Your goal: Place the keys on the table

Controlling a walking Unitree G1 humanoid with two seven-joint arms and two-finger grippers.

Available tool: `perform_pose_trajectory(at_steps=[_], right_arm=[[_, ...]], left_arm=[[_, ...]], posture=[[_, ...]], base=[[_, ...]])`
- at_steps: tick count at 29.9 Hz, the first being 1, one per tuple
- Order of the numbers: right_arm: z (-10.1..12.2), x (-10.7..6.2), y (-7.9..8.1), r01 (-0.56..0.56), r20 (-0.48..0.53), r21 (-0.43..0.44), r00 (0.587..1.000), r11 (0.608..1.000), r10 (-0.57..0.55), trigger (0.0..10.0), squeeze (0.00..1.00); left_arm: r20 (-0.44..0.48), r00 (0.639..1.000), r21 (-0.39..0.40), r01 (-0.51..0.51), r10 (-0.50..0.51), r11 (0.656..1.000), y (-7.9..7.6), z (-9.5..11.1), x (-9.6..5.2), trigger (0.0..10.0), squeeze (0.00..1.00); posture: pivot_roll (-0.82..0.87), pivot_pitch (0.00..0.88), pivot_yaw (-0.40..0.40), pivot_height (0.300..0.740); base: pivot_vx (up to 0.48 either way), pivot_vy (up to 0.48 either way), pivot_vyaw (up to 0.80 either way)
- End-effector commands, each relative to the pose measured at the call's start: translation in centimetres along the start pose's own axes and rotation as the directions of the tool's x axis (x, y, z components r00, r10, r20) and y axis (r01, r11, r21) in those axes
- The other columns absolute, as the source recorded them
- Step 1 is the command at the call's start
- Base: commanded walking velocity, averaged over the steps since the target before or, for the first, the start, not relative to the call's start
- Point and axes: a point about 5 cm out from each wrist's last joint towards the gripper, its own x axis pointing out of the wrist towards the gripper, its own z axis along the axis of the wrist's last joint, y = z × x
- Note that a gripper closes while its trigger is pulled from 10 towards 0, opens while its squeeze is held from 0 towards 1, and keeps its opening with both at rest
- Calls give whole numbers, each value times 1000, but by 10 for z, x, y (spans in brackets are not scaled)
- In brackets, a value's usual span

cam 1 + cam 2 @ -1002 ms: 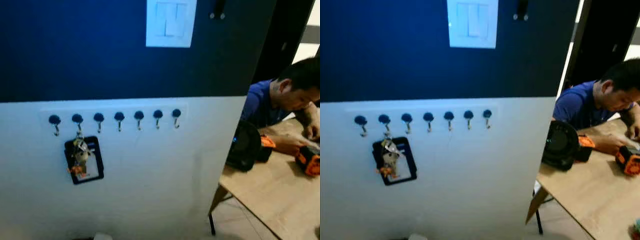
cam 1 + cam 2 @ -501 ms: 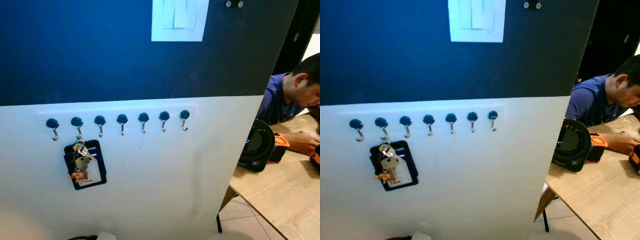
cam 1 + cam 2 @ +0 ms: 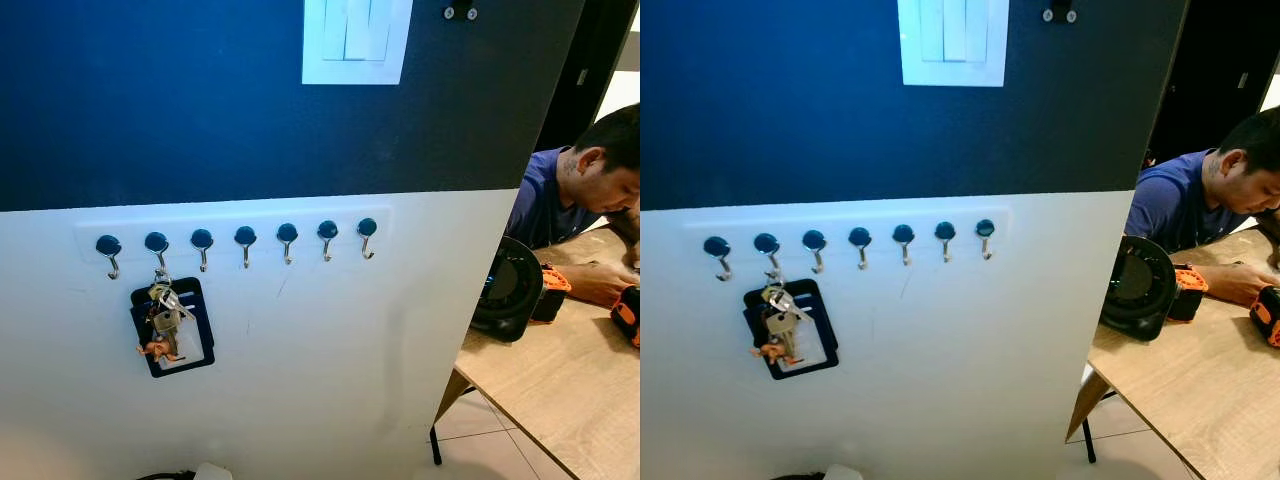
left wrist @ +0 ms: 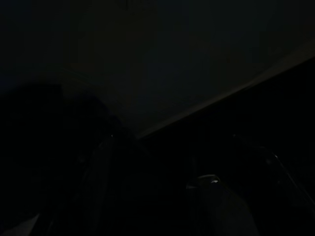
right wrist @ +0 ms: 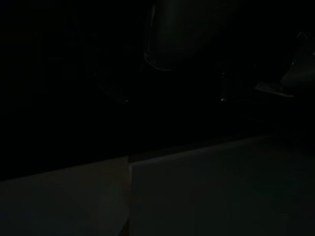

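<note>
Hanging from the second of seven wall hooks point(image 3: 237, 240), the keys point(image 3: 163, 322) rest against a black card holder point(image 3: 175, 328) on the white lower wall point(image 3: 330, 350), below a white switch plate point(image 3: 356, 40) set in the dark blue upper wall. To the right, past the wall's edge, the wooden table point(image 3: 560, 385) carries a round black device point(image 3: 508, 290) and orange tools point(image 3: 628, 315); a seated person point(image 3: 575, 200) leans over it. Both wrist views are too dark to tell how either gripper's jaws stand.
</note>
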Motion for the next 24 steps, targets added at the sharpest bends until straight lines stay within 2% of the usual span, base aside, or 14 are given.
perform_pose_trajectory(at_steps=[1,11,24], right_arm=[[-5,-2,-1,11,-15,26,1000,1000,-10,10000,0],[-5,-1,-1,12,-13,24,1000,1000,-11,10000,0],[-4,-1,0,10,-10,28,1000,1000,-10,10000,0]], left_arm=[[-18,1000,-4,1,-1,1000,0,-2,0,10000,0],[-26,1000,-3,6,-6,1000,0,-3,0,10000,0],[-23,1000,-10,4,-4,1000,1,-2,0,10000,0]], posture=[[70,21,-11,740],[68,16,-13,740],[69,17,-9,740]], base=[[0,0,0],[0,0,0],[-269,0,0]])
